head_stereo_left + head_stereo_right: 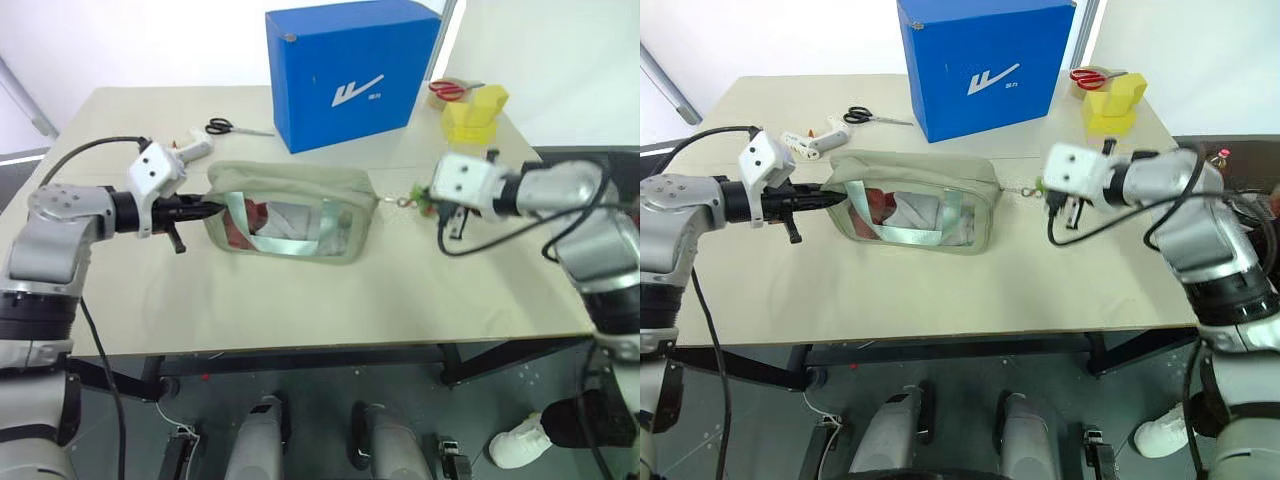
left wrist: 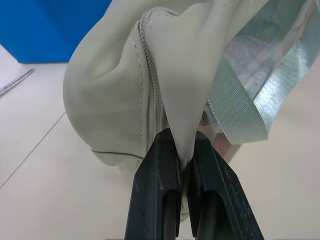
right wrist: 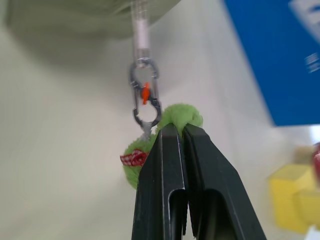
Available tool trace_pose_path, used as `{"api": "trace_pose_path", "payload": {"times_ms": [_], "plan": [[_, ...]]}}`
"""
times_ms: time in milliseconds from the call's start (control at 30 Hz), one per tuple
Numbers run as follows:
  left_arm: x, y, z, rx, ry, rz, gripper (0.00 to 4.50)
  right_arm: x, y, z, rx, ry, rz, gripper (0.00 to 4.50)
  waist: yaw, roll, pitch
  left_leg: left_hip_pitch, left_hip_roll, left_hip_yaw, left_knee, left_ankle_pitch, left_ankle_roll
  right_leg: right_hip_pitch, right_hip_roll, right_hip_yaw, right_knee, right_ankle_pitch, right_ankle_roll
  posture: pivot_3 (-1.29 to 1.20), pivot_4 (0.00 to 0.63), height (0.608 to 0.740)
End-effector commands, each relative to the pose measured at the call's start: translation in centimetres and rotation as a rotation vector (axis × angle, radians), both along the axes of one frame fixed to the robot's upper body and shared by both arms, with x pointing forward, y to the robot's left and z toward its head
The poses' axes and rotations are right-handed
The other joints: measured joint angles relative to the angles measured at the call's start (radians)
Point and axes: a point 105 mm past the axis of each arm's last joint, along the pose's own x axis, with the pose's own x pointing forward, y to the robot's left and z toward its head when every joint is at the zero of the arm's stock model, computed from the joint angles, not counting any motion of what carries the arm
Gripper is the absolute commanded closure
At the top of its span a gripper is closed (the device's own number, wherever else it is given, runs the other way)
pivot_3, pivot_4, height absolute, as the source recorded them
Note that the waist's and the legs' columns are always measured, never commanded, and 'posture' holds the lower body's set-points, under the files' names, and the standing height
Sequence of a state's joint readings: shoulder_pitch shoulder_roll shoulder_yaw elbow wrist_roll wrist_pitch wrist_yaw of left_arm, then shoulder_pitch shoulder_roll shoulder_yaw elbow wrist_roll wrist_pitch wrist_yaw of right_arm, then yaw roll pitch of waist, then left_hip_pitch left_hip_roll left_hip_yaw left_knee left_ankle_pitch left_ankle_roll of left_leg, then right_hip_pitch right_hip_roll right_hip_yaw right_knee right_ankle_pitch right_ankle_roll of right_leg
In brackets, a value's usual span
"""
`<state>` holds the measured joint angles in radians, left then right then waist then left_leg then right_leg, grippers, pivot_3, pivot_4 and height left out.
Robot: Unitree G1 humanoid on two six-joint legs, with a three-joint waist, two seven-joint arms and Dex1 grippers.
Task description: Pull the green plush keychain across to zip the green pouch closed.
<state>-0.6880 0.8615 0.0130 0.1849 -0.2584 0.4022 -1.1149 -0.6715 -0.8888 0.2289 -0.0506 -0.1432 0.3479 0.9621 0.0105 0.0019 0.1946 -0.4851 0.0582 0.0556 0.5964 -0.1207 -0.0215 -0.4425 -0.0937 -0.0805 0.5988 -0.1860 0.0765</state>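
Lying crosswise, the green pouch trails the green plush keychain rightward.

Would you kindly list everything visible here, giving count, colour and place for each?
table: one, beige, under everything.
green pouch: one, sage, table centre.
green plush keychain: one, lime, off the pouch's right end.
clip: one, silver, linking keychain and pouch.
blue box: one, behind pouch.
black scissors: one pair, back left.
red scissors: one pair, back right.
yellow block: one, back right.
left tool: black, shut on pouch's left end.
right tool: black, shut on keychain.
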Motion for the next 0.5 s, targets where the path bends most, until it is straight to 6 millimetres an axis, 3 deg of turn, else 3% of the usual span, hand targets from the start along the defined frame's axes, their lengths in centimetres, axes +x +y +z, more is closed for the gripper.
{"api": "trace_pose_path", "payload": {"times_ms": [33,100,200,367,500], "plan": [[0.2,0.3,1.0,0.013,-0.038,0.009,4.5,0.7,0.9,-2.9,0.058,0.018,-0.039,4.47,-0.003,0.0,0.0,0.0,0.0,0.0,0.0,0.0,0.0,0.0,0.0,0.0,0.0,0.0,0.0,0.0,0.15,0.74],[0.2,0.2,1.1,0.012,-0.041,0.011,4.5,1.4,2.2,-5.3,0.147,0.042,-0.061,4.47,-0.004,-0.001,-0.001,0.001,0.001,0.0,0.0,0.0,0.0,0.001,0.001,0.0,0.0,0.0,0.0,0.0,0.15,0.74],[0.0,0.3,1.0,0.011,-0.037,0.013,4.5,2.8,3.2,-7.3,0.251,0.03,-0.136,4.47,-0.005,-0.002,-0.001,0.002,0.001,0.0,0.0,0.0,0.0,0.001,0.001,0.0,0.0,0.001,-0.001,0.0,0.15,0.74],[-0.4,0.4,0.8,0.009,-0.028,0.017,4.5,3.3,5.8,-7.7,0.379,0.032,-0.127,4.47,-0.006,-0.003,-0.002,0.003,0.002,0.0,0.0,0.0,0.0,0.003,0.002,0.0,0.001,0.001,-0.001,0.0,0.15,0.74],[-0.6,0.3,0.8,0.003,-0.027,0.022,4.5,2.8,6.5,-8.4,0.33,0.053,-0.064,4.47,-0.006,-0.003,-0.002,0.005,0.003,0.0,0.0,0.0,0.0,0.005,0.003,0.0,0.001,0.0,-0.001,0.0,0.15,0.74]]}}
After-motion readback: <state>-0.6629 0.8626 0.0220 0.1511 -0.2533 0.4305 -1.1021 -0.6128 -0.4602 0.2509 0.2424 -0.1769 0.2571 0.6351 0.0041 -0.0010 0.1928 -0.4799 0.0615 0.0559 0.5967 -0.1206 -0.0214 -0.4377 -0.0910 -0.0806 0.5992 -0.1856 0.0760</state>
